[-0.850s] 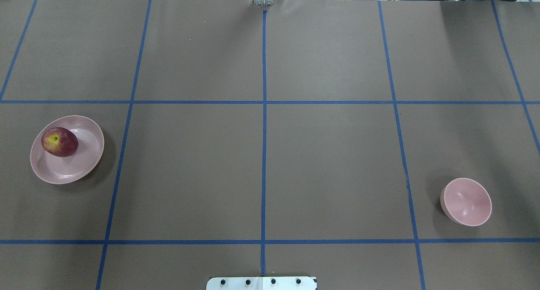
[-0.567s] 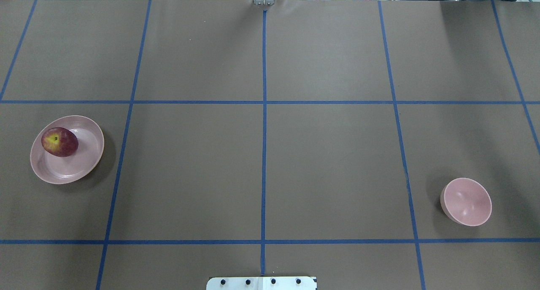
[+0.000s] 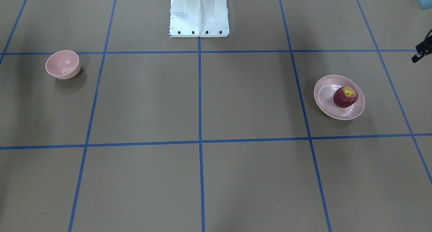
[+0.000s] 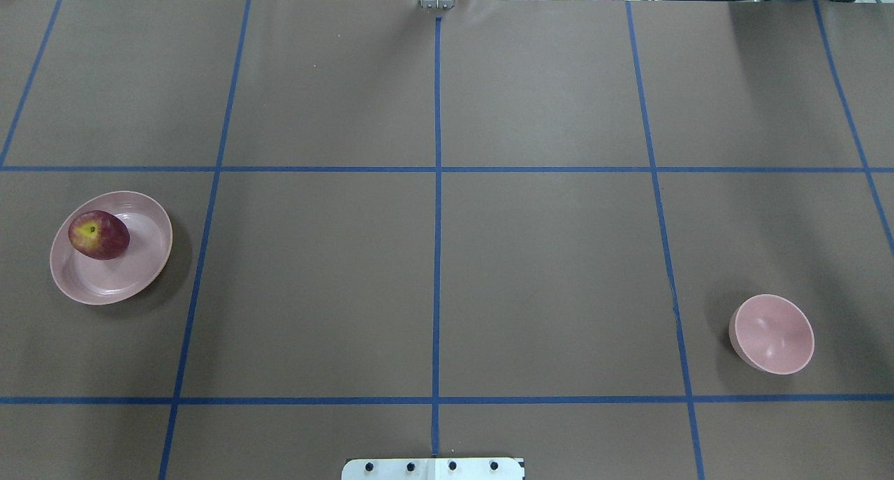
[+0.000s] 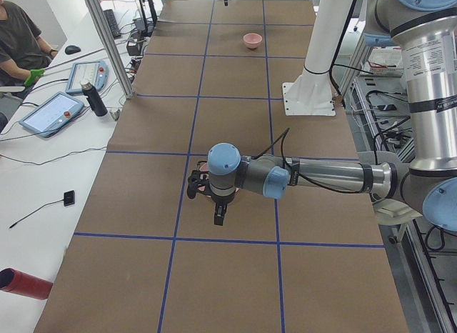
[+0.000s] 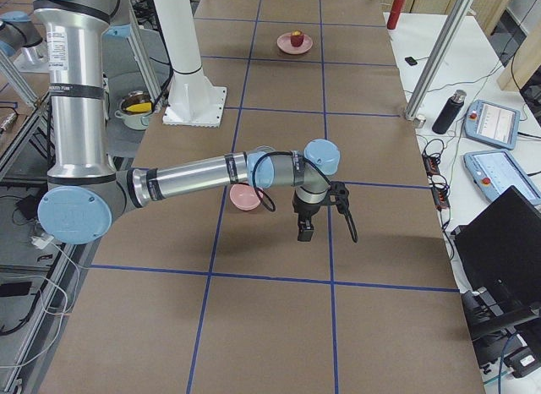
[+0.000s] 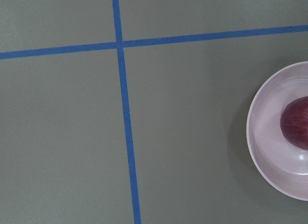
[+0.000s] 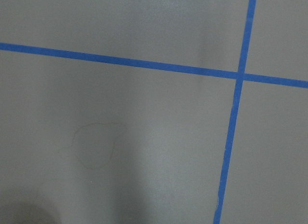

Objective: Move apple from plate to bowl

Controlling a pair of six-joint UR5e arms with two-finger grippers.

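you'll find the apple [image 4: 98, 235] lying on the plate [image 4: 133, 281], off centre and close to the rim, with its yellow-green stem patch turned up and slightly sideways. the plate sits on the robot's left part of the table [image 4: 433, 256], just outside one of the blue tape lines [image 4: 436, 207] that divide the brown cover into squares. in the left wrist view you see only the plate's curved edge and a dark red slice of the apple at the right border, with a tape crossing off to the other side.

the bowl [image 4: 772, 333] stands upright well apart from the plate, on the robot's right part of the table, close to the near tape line. the right arm's forearm crosses in front of part of it in the exterior right view.

the left gripper [image 5: 218, 217] hangs above the table near the plate, pointing down; you can't tell from the side view how far apart its fingers are. the right gripper [image 6: 304, 233] hangs pointing down high above the table, well off to the bowl's side, touching nothing that you can see, and its finger spread can't be read either. the right wrist view shows you only brown cover and two crossing tape lines.

the white robot base [image 3: 199, 12] stands at the table's edge between the two dishes.
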